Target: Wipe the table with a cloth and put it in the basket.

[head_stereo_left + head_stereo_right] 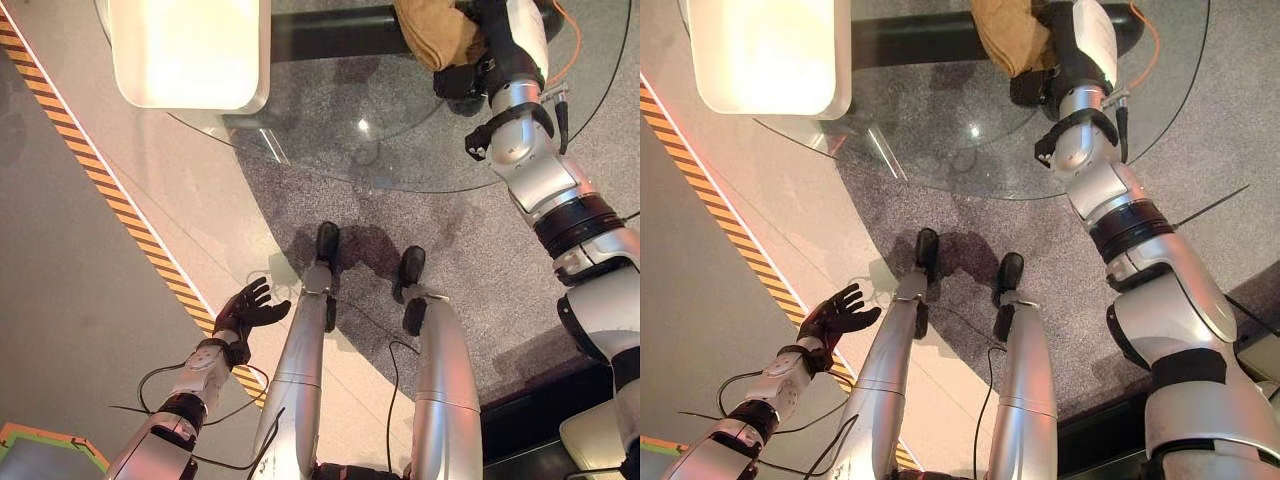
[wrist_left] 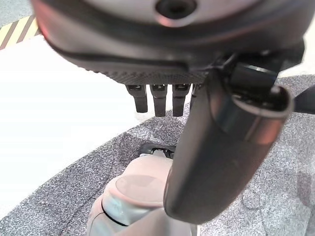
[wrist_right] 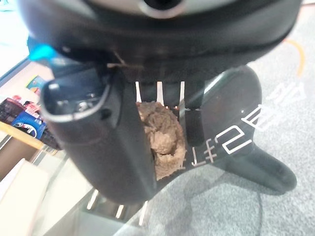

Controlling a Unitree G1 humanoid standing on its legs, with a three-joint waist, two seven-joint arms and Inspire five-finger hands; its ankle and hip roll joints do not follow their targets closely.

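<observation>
A tan cloth (image 1: pixel 432 30) is bunched at the far side of the round glass table (image 1: pixel 400 185). My right hand (image 1: pixel 462 82) is stretched over the table and shut on it. In the right wrist view the cloth (image 3: pixel 162 137) is pinched between the thumb and the fingers. A white rectangular basket (image 1: pixel 190 55) stands at the table's far left edge, well apart from the cloth. My left hand (image 1: pixel 250 310) hangs low beside the table, open with spread fingers (image 2: pixel 155 101), holding nothing.
Under the glass runs the table's black base bar (image 1: pixel 330 30). A yellow-and-black striped tape line (image 1: pixel 100 185) crosses the floor on the left. A pale seat corner (image 1: pixel 600 435) shows at the lower right.
</observation>
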